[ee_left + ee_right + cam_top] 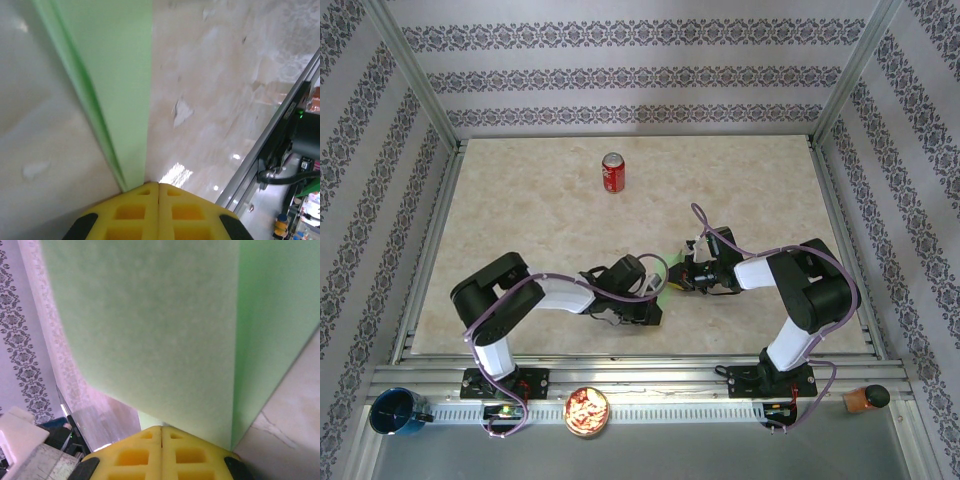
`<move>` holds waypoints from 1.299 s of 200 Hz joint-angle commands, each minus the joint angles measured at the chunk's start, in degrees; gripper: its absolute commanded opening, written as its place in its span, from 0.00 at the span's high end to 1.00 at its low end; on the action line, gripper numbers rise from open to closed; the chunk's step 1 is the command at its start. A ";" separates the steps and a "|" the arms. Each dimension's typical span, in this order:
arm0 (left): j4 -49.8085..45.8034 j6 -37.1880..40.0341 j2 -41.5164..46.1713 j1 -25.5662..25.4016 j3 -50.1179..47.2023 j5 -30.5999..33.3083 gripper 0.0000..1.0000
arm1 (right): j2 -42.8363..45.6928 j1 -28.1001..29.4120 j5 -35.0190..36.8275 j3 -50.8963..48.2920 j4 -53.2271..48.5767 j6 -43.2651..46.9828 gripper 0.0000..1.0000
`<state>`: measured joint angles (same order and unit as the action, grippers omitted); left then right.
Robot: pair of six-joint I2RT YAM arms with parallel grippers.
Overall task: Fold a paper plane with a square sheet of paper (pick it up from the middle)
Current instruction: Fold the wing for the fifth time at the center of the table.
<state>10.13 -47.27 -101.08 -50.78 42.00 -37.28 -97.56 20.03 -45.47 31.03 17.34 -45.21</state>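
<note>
The light-green paper (664, 289) is folded into a narrow creased shape and held between the two grippers just above the table near its front middle. In the left wrist view the paper (112, 75) runs as a long folded strip down to my left gripper (159, 184), whose yellow fingers are pressed together at its tip. In the right wrist view a broad flap of the paper (150, 325) rises straight from my right gripper (161, 428), also shut on it. From above, the left gripper (656, 303) and right gripper (677, 274) almost touch; most of the paper is hidden by them.
A red can (612, 172) stands upright at the back middle of the table. On the front rail sit a blue cup (395, 410), a bowl of snacks (586, 410) and a brown-topped object (865, 398). The metal table-edge rail (270, 145) runs close to the left gripper.
</note>
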 commanded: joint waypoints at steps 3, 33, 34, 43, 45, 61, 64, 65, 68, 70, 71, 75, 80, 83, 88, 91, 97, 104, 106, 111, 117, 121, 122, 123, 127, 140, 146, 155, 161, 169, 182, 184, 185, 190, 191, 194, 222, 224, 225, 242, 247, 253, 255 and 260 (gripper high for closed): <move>-5.32 -1.55 2.10 -1.85 -4.22 -0.63 0.96 | -2.11 0.27 8.12 -1.06 -4.97 0.56 0.98; 0.15 -5.16 7.74 -2.13 -9.02 -1.33 0.96 | -1.67 0.27 8.21 -1.32 -4.96 0.36 0.98; 0.33 -5.23 8.00 -2.13 -9.07 -1.36 0.96 | -1.67 0.27 8.16 -1.32 -4.95 0.33 0.98; 1.18 -5.38 10.08 -2.13 -9.17 -1.54 0.95 | -1.67 0.27 8.20 -1.32 -4.95 0.22 0.98; 1.20 -5.38 10.52 -2.13 -9.03 -1.56 0.95 | -1.67 0.31 8.21 -1.32 -4.95 0.23 0.98; -1.34 -3.77 12.79 -1.89 -6.59 -1.07 0.92 | -1.73 0.36 8.16 -1.23 -4.87 0.18 0.98; -2.35 -3.31 12.91 -1.79 -5.78 -0.97 0.92 | -1.71 0.36 8.19 -1.23 -4.91 0.17 0.98; -2.77 -3.12 12.91 -1.78 -5.47 -0.92 0.92 | -1.69 0.36 8.20 -1.23 -4.89 0.15 0.98; -3.86 -2.49 12.87 -1.56 -4.56 -0.83 0.92 | -1.67 0.36 8.21 -1.27 -4.87 0.09 0.98; -4.78 -2.22 12.80 -1.43 -3.96 -0.79 0.92 | -1.67 0.36 8.21 -1.31 -4.80 0.12 0.98; -5.17 -2.00 12.73 -1.34 -3.65 -0.79 0.92 | -1.67 0.36 8.21 -1.31 -4.79 0.12 0.98; -6.35 -1.39 12.35 -1.01 -2.46 -0.78 0.92 | -1.59 0.36 8.16 -1.38 -4.76 -0.04 0.98; -6.94 -0.93 11.85 -0.59 -1.29 -0.93 0.92 | -1.50 0.36 8.20 -1.48 -4.62 -0.12 0.98; -6.90 -0.74 11.40 -0.29 -0.63 -1.09 0.92 | -1.42 0.36 8.21 -1.56 -4.56 -0.14 0.98; -6.63 -0.74 10.59 0.35 0.36 -1.36 0.93 | -1.32 0.36 8.21 -1.66 -4.48 -0.22 0.98; -6.53 -0.88 10.00 0.74 0.96 -1.49 0.93 | -1.28 0.36 8.21 -1.67 -4.43 -0.18 0.98; -6.51 -1.09 8.89 1.57 2.18 -1.76 0.94 | -1.23 0.36 8.21 -1.67 -4.51 -0.14 0.98; -6.35 -1.17 7.66 2.55 3.61 -1.90 0.94 | -1.10 0.36 8.10 -1.76 -4.60 -0.14 0.98; -6.26 -1.16 7.28 2.78 3.94 -1.83 0.94 | -1.07 0.36 8.12 -1.71 -4.60 -0.18 0.98; -6.01 -1.27 6.48 3.32 4.64 -1.55 0.94 | -1.01 0.44 7.99 -1.76 -4.53 -0.27 0.98; -5.84 -1.28 5.58 3.77 5.54 -1.14 0.94 | -0.89 0.47 7.90 -1.84 -4.56 -0.31 0.98; -5.80 -1.22 5.00 3.99 6.15 -0.89 0.94 | -0.79 0.45 7.94 -1.85 -4.51 -0.32 0.98; -5.81 -1.19 4.87 4.01 6.33 -0.83 0.94 | -0.79 0.45 7.94 -1.89 -4.51 -0.32 0.98; -5.82 -1.13 4.72 4.06 6.47 -0.81 0.94 | -0.75 0.45 7.99 -1.91 -4.51 -0.32 0.98; -5.82 -0.89 4.10 4.18 7.15 -0.72 0.94 | -0.71 0.49 8.03 -1.93 -4.51 -0.34 0.98; -7.14 -0.23 2.37 4.42 9.09 0.74 0.94 | -0.53 0.52 8.34 -1.98 -4.52 -0.66 0.98; -7.76 0.04 1.60 4.46 10.06 1.28 0.94 | -0.53 0.61 8.17 -1.86 -4.51 -0.60 0.98; -8.35 0.45 0.35 4.47 11.29 1.69 0.94 | -0.45 0.62 8.20 -1.67 -4.90 -0.49 0.97; -8.92 0.61 -0.42 4.47 12.10 2.06 0.94 | -0.36 0.64 8.15 -1.67 -4.95 -0.49 0.97; -9.19 0.84 -1.38 4.47 12.93 2.13 0.95 | -0.27 0.62 8.12 -1.67 -4.91 -0.57 0.97; -9.70 1.14 -2.34 4.47 13.82 2.76 0.95 | -0.18 0.62 7.95 -1.63 -4.78 -0.67 0.97; -9.89 1.22 -2.45 4.51 13.92 2.90 0.95 | -0.13 0.62 7.95 -1.59 -4.78 -0.62 0.97; -9.97 1.26 -2.54 4.49 13.91 3.04 0.95 | -0.11 0.62 7.99 -1.59 -4.78 -0.60 0.97; -10.40 1.55 -2.78 4.47 14.18 3.65 0.95 | -0.15 0.67 8.03 -1.58 -4.78 -0.68 0.98; -10.57 1.60 -2.79 4.47 14.26 3.81 0.95 | -0.16 0.69 8.08 -1.58 -4.78 -0.72 0.97; -11.12 1.80 -2.88 4.47 14.43 4.35 0.95 | -0.17 0.71 8.05 -1.54 -4.71 -0.83 0.98; -14.52 3.95 -4.82 4.47 15.77 7.71 0.95 | -0.18 1.06 7.85 -1.06 -5.30 -0.49 0.97; -14.66 4.05 -4.96 4.47 15.84 7.67 0.95 | -0.18 1.06 7.86 -1.06 -5.30 -0.56 0.97; -14.63 4.04 -5.03 4.47 15.88 7.66 0.95 | -0.18 1.06 7.86 -1.10 -5.30 -0.57 0.97; -14.36 4.07 -6.43 4.46 15.89 7.80 0.95 | -0.09 1.06 7.86 -1.44 -4.81 -0.90 0.97; -14.59 4.11 -6.76 4.47 15.89 8.06 0.95 | -0.01 1.06 7.83 -1.49 -4.69 -0.94 0.97; -15.18 4.26 -6.95 4.38 15.83 8.83 0.96 | 0.00 1.06 7.86 -1.58 -4.69 -1.02 0.97; -15.44 4.35 -6.94 4.38 15.90 9.16 0.96 | 0.00 1.06 7.86 -1.58 -4.73 -1.02 0.97; -16.22 4.54 -7.10 4.38 15.77 9.87 0.96 | 0.07 1.06 7.82 -1.58 -4.69 -1.02 0.98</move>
<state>-1.43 -45.01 -106.76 -46.48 56.90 -30.76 -96.64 20.80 -43.35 30.96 16.78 -46.28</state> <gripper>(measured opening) 0.051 0.064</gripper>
